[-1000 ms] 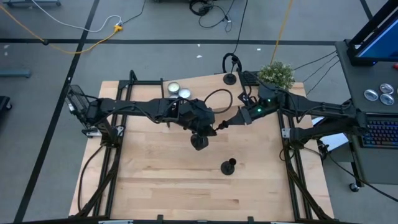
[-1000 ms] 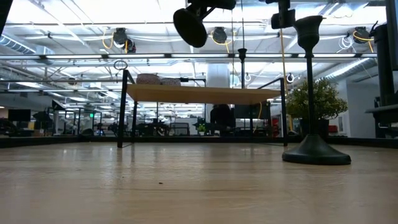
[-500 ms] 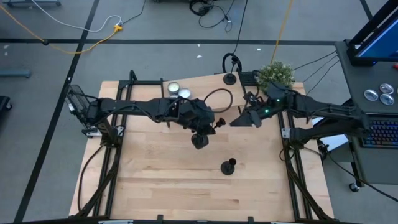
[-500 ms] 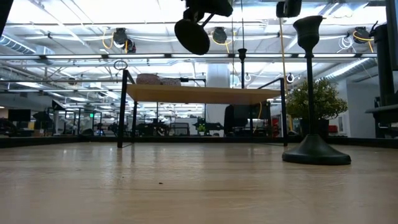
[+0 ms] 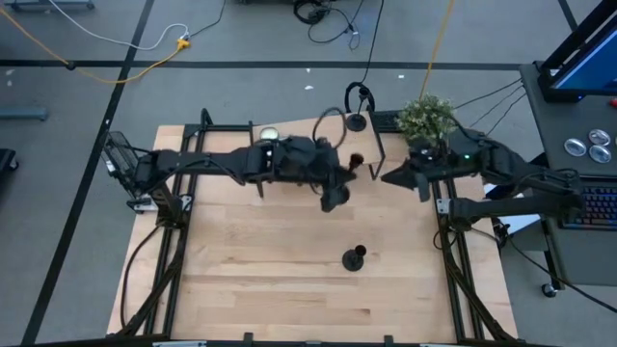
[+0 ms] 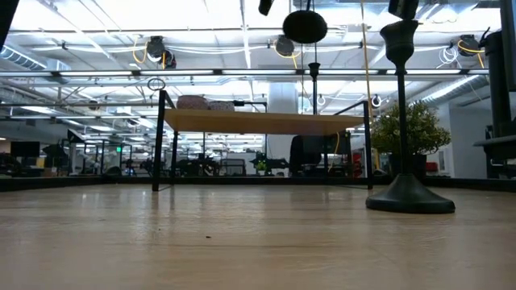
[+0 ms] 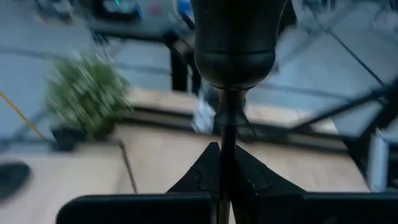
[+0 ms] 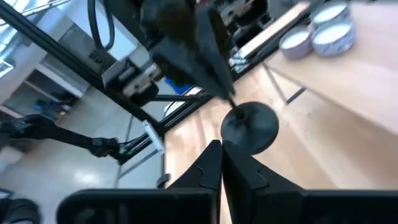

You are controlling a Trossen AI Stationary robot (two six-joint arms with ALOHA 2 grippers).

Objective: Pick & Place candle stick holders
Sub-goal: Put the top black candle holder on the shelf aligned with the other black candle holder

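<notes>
My left gripper (image 5: pixel 333 186) is over the table's middle, toward the far edge, shut on a black candle stick holder whose round base (image 5: pixel 335 200) shows high up in the low view (image 6: pixel 305 26). A second holder (image 5: pixel 355 257) stands upright on its base (image 6: pixel 409 197) nearer the front. A third dark round base (image 5: pixel 357 122) sits at the far edge. My right gripper (image 5: pixel 390 176) is shut and empty, to the right of the held holder and apart from it. My left gripper pinches the holder's thin stem (image 7: pixel 227 124) between its two fingers. The stem runs up from the fingertips, crosswise to them, to the wide end (image 7: pixel 235 43). The fingers slant down from the table's left. The holder is lifted clear, base (image 8: pixel 249 127) lowest.
Round metal tins (image 8: pixel 317 34) sit at the far left of centre, partly under the left arm (image 5: pixel 231 164). A small potted plant (image 5: pixel 427 116) stands at the far right corner. Dark frame rails (image 5: pixel 453 270) run along both side edges.
My left gripper has carried the holder up and toward the table's right and far edges, and the base has turned from tilted to nearly level. My right gripper has drawn back from the held holder toward the right edge.
</notes>
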